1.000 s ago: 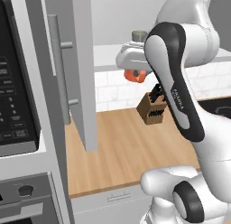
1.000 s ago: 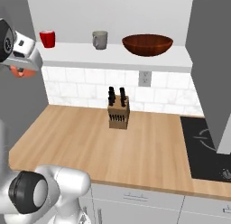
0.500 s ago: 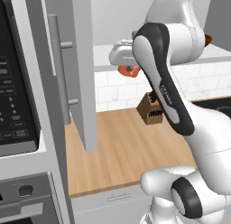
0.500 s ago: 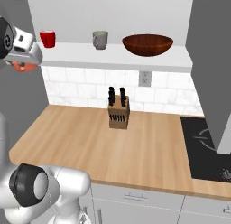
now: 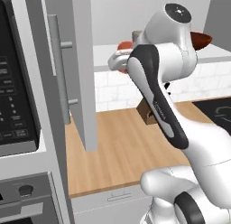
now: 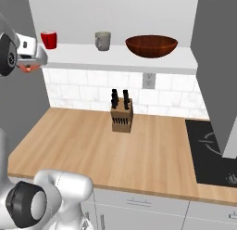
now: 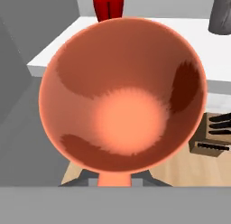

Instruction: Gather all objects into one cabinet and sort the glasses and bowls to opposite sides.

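The pincer [image 6: 28, 66] holds the orange-red cup [image 7: 122, 94]. I judge it is closed on the cup, though the fingers are partly hidden behind it. In the hand view we look right into the cup's open mouth. The cup is up in the air, just off the left end of the white shelf [image 6: 115, 57].

The red cup [image 6: 48, 39] is near, at about 12 o'clock from the held cup in the hand view. The grey cup [image 6: 102, 41] is at about 2 o'clock. The bowl [image 6: 151, 45] sits far off at the other end of the shelf.

So the cup likely needs to go forward onto the shelf, beside the red cup.

The knife block [image 6: 121, 114] stands on the wooden surface [image 6: 83, 145] below.
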### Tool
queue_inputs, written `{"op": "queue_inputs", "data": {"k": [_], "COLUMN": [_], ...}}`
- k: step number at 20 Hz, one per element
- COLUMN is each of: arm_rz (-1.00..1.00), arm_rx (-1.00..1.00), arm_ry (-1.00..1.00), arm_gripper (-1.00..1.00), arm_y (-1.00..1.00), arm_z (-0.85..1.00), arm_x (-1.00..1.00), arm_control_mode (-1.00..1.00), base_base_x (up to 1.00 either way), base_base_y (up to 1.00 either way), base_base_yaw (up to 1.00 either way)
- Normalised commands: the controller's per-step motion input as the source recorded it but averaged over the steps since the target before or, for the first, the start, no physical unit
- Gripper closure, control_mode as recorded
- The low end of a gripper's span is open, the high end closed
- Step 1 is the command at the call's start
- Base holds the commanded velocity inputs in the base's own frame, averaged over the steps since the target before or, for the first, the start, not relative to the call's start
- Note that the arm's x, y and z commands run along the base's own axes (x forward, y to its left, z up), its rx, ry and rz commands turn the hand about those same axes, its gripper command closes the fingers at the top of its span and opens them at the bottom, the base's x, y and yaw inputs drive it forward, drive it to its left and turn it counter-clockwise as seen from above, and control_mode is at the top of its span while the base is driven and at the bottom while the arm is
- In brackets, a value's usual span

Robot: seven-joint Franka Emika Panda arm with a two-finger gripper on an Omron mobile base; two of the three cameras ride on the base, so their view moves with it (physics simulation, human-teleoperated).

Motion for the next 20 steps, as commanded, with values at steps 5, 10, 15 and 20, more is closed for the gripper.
{"op": "queue_inputs", "data": {"k": [5, 10, 15, 20], "arm_rz": [0.03, 0.0, 0.0, 0.0], "arm_rx": [0.0, 0.0, 0.0, -0.05], "arm_ry": [-0.14, -0.05, 0.01, 0.07], "arm_gripper": [1.0, 1.0, 1.0, 1.0], "arm_y": [-0.05, 0.0, -0.06, -0.11], "arm_z": [0.06, 0.33, 0.25, -0.04], "arm_x": [0.03, 0.16, 0.1, 0.11], "arm_control_mode": [-1.0, -1.0, -1.0, -1.0], "base_base_x": [0.0, 0.0, 0.0, 0.0], "base_base_y": [0.0, 0.0, 0.0, 0.0], "base_base_yaw": [0.0, 0.0, 0.0, 0.0]}}
